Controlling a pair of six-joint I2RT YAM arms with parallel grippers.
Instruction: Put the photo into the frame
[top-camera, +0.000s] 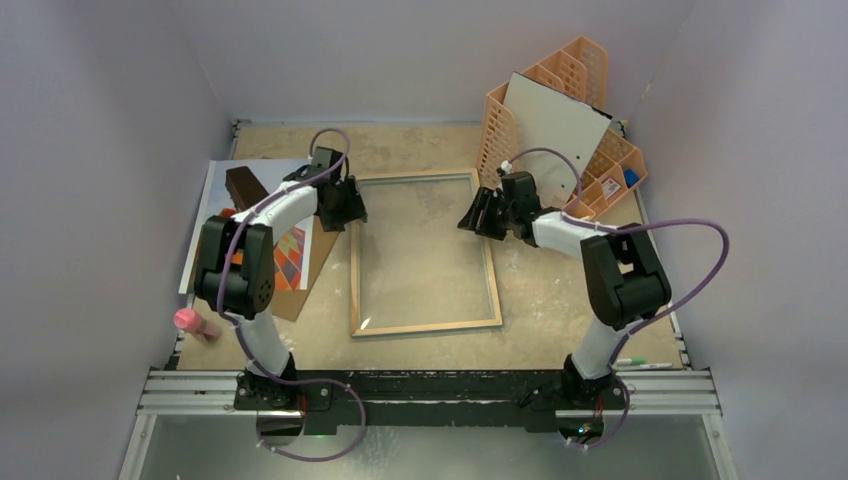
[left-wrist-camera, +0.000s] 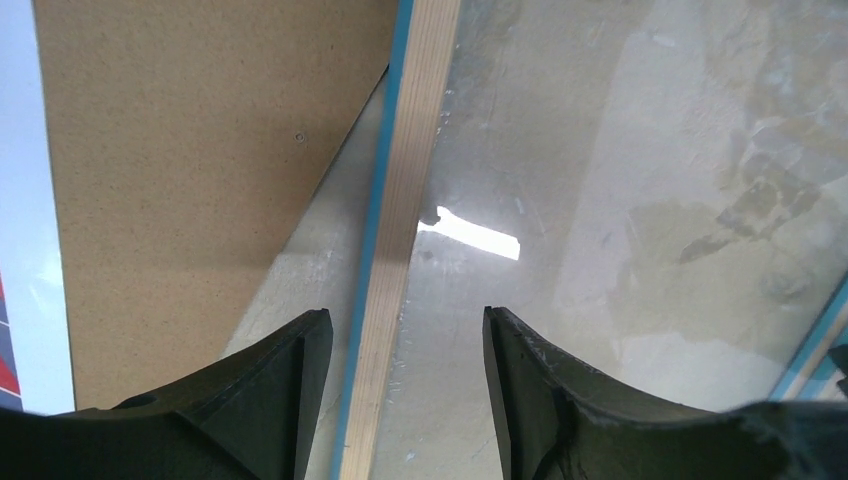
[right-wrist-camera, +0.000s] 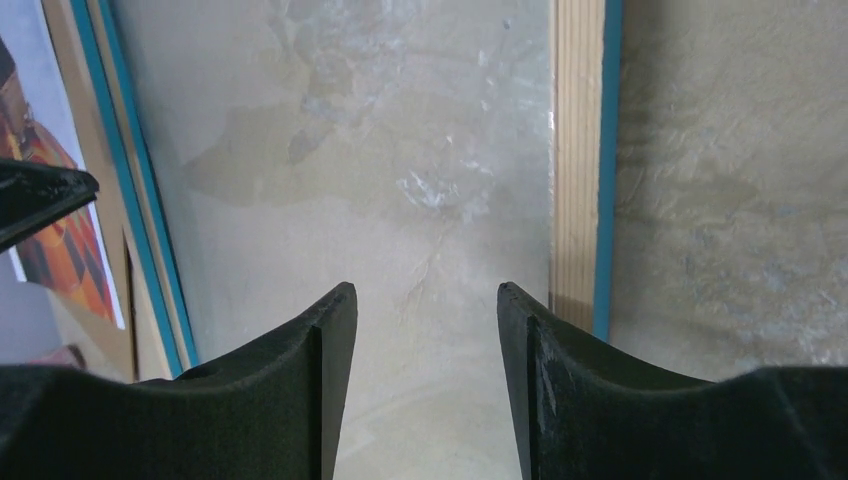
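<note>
Frame (top-camera: 425, 327): lay flat on the tabletop (top-camera: 420, 150), beneath your left gripper (left-wrist-camera: 405, 318) and right gripper (right-wrist-camera: 425, 292).
Photo (top-camera: 292, 258): lay left of your left gripper.
Left gripper: was spread, astride the frame's left rail.
Right gripper: was spread over the glass (right-wrist-camera: 400, 150), beside the right rail.

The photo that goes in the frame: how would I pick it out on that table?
Start at the big wooden-edged frame lying flat mid-table, then look to its left, beneath the left arm. The photo is the pale sheet there, overlapping a brown board. Its orange-and-red chequered balloon pattern sets it apart from that plain board.
</note>
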